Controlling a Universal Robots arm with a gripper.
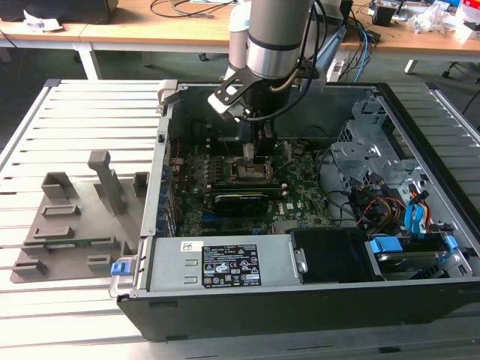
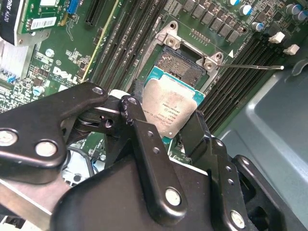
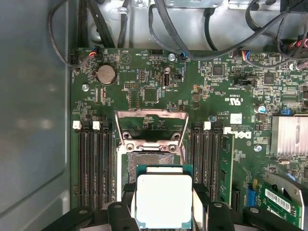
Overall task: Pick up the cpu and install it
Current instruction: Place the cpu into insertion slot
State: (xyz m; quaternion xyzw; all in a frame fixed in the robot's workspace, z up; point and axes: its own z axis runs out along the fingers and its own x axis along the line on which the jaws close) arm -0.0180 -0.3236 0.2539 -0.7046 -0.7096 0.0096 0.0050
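Note:
The cpu [image 2: 169, 107], a flat square chip with a silver-grey metal top and a thin teal edge, sits between my gripper's [image 2: 166, 115] two black fingers, which are shut on its sides. It hangs just above and partly over the open black socket [image 2: 184, 65] on the green motherboard. In the first wrist view the cpu [image 3: 163, 198] overlaps the near edge of the socket [image 3: 151, 161], whose metal load frame [image 3: 151, 126] is flipped up. In the exterior view my gripper [image 1: 255, 146] is lowered inside the open computer case, right over the socket [image 1: 251, 171].
The case wall [image 1: 161, 161] and rows of memory slots [image 3: 94, 163] flank the socket. A thin metal lever [image 2: 252, 67] sticks out beside it. A drive cage with cables [image 1: 382, 195] and a power supply [image 1: 225, 262] fill the case. A grey fixture [image 1: 82, 217] lies on the slatted table.

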